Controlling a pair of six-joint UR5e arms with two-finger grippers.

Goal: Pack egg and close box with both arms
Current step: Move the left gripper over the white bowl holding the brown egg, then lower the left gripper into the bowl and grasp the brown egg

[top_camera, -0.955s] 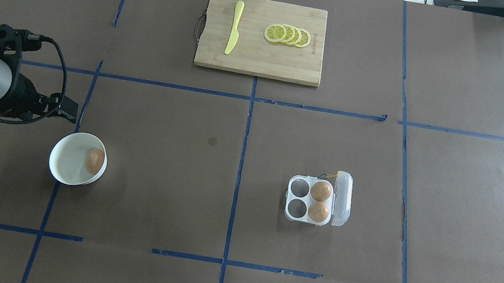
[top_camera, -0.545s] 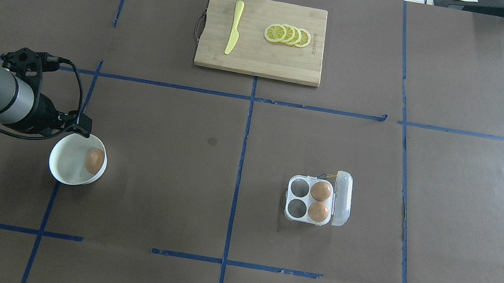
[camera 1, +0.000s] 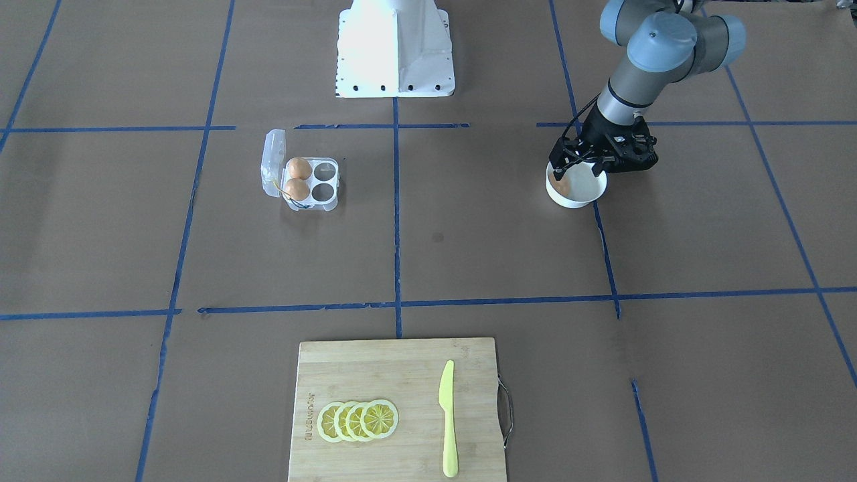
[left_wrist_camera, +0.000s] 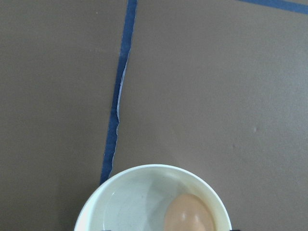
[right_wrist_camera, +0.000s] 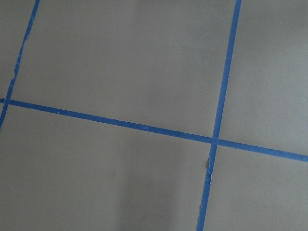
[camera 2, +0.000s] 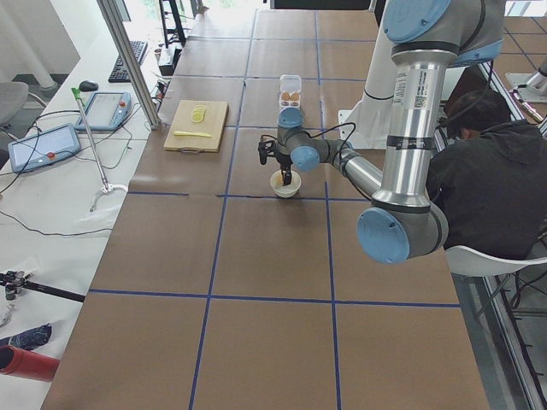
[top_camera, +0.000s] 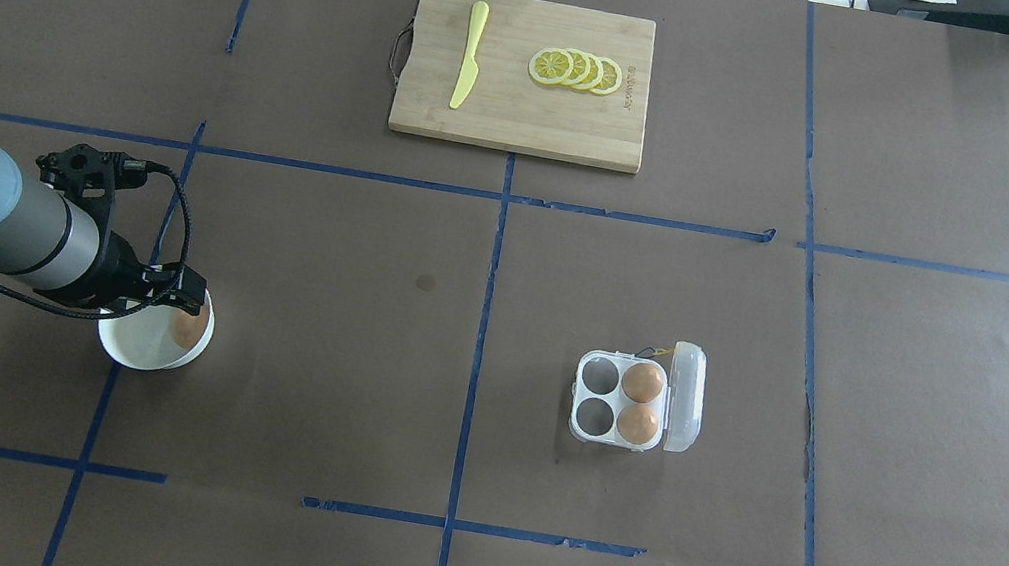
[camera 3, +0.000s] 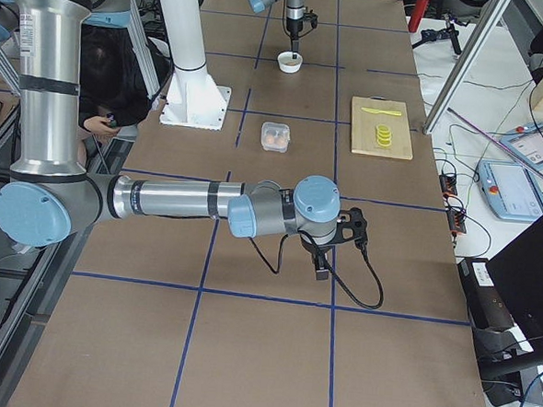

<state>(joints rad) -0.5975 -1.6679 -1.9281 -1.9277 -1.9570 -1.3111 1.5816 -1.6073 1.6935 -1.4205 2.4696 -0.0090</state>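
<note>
As things stand at the table: packing is well along.
Egg (top_camera: 189, 329): brown, loose, lying against the inner wall of the bowl (top_camera: 133, 356), on the side nearer the box; nothing grips it.
Bowl: white, round, on the robot's left side of the table, well apart from the box.
Left gripper (camera 1: 579, 167): poised directly above the bowl, pointing down, jaws spread wide and holding nothing; its wrist camera looks straight down on the egg.
Box (top_camera: 596, 397): clear, four cells, right of the centre line; the two cells nearest the lid each hold an egg (top_camera: 644, 382), and the two cells on the bowl's side are empty.
Lid (top_camera: 687, 398): swung open, lying out on the box's far side from the bowl.
Right gripper (camera 3: 321, 260): high over bare table paper, far from the box; I cannot tell how its jaws stand.
Board (top_camera: 510, 122): at the far edge, carrying a knife (top_camera: 470, 55) and lemon slices (top_camera: 577, 70); no part in the job.
Done: two eggs seated, lid open.
Left: grasp the bowl's egg, carry it across, seat it in an empty cell, close the lid with both arms.
Change from a second ago: the left arm has swung in from beyond the bowl's rim to over it, now covering the far rim; egg, bowl and box lie as they did.
</note>
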